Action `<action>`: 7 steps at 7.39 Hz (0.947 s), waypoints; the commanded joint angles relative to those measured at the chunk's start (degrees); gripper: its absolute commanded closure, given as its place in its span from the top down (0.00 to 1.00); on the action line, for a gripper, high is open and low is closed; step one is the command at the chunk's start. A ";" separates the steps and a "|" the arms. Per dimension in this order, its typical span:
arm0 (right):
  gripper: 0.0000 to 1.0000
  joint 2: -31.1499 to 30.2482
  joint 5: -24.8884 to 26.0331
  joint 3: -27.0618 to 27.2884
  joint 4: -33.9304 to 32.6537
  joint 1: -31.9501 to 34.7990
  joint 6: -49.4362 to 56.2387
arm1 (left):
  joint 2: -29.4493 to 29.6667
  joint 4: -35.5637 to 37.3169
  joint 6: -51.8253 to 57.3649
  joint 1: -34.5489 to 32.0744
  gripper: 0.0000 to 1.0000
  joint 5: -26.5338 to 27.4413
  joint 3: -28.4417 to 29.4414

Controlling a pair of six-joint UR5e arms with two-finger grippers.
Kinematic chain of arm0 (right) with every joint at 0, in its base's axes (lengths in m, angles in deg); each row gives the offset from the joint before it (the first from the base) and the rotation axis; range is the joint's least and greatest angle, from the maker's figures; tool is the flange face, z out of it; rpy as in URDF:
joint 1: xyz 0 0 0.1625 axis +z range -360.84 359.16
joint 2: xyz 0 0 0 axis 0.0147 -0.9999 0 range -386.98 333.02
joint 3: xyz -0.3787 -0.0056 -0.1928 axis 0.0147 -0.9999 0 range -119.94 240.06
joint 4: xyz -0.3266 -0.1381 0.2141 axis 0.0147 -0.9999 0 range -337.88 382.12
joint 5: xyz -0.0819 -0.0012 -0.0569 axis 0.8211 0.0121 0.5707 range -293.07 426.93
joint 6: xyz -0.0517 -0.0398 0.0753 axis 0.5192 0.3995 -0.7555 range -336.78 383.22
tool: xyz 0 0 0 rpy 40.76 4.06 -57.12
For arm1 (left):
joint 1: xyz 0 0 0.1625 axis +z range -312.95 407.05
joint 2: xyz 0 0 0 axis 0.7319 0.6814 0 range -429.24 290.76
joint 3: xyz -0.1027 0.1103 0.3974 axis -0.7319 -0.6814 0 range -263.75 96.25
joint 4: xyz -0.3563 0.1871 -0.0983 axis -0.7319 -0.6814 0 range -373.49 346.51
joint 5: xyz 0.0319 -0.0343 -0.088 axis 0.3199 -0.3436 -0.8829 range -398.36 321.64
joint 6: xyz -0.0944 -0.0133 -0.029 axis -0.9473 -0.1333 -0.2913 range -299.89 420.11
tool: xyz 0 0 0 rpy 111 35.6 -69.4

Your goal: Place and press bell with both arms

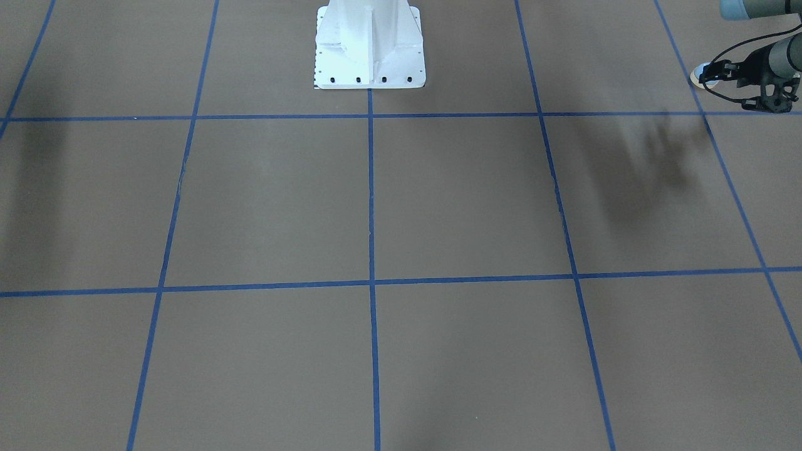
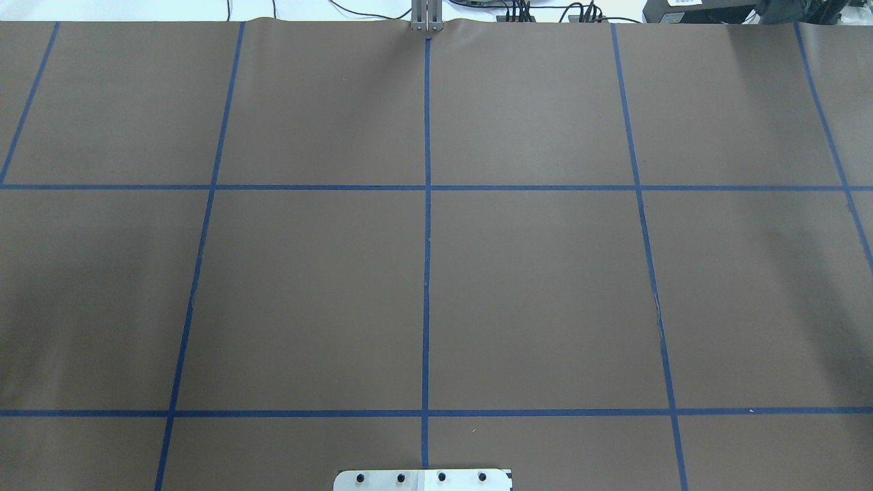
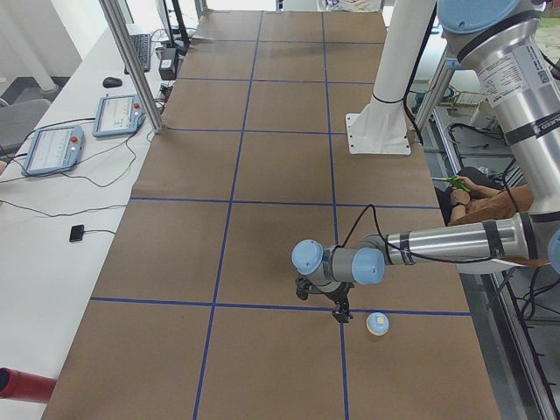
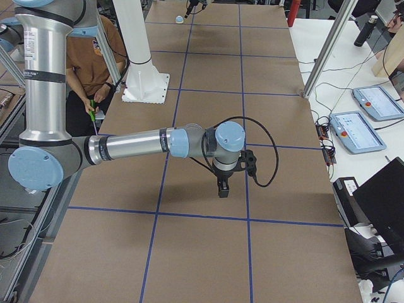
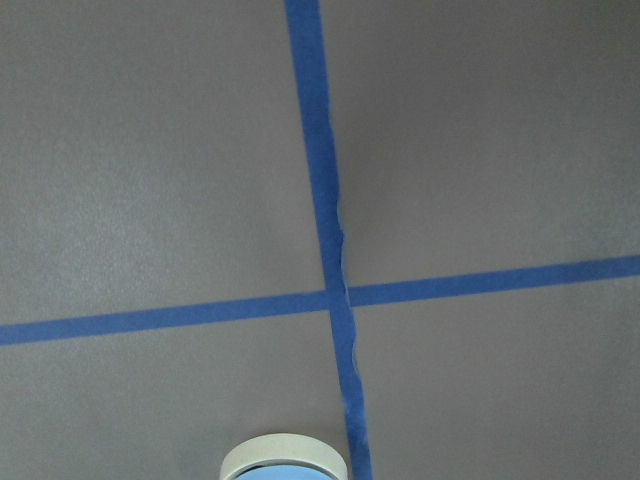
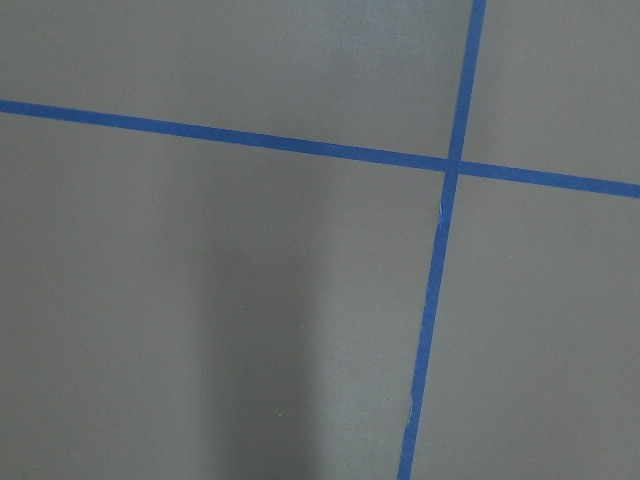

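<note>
**Asker:** Where is the left gripper point(image 3: 340, 317), and are its fingers spread?

**Describer:** It points down at a blue tape crossing point(image 5: 335, 296). Whether its fingers are apart or together cannot be told. The bell point(image 3: 378, 324) stands upright on the brown table point(image 3: 280, 236) just beside it, not gripped.

**Asker:** And the right gripper point(image 4: 222, 188)?

**Describer:** It points down over the table, far from the bell. Its fingers' state cannot be told either.

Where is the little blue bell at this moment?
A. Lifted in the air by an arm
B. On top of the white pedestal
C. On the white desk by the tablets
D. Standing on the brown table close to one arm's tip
D: the bell stands with its base on the brown table, just beside the tip of the left arm, and it is not lifted.
</note>
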 commanded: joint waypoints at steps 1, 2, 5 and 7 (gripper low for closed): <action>1.00 0.13 0.22 0.00 0.12 -0.55 0.03 | -0.65 -0.67 -0.39 2.22 1.00 0.72 1.42; 1.00 0.21 0.14 0.08 0.12 -0.55 0.03 | -0.56 -1.72 -0.48 3.36 1.00 0.99 2.57; 1.00 0.48 0.22 0.17 0.21 -0.55 0.20 | 0.14 -9.62 -7.37 7.30 1.00 0.99 6.53; 1.00 0.48 0.31 0.17 0.21 -0.55 0.47 | 0.14 -16.39 -15.32 13.55 1.00 1.25 7.41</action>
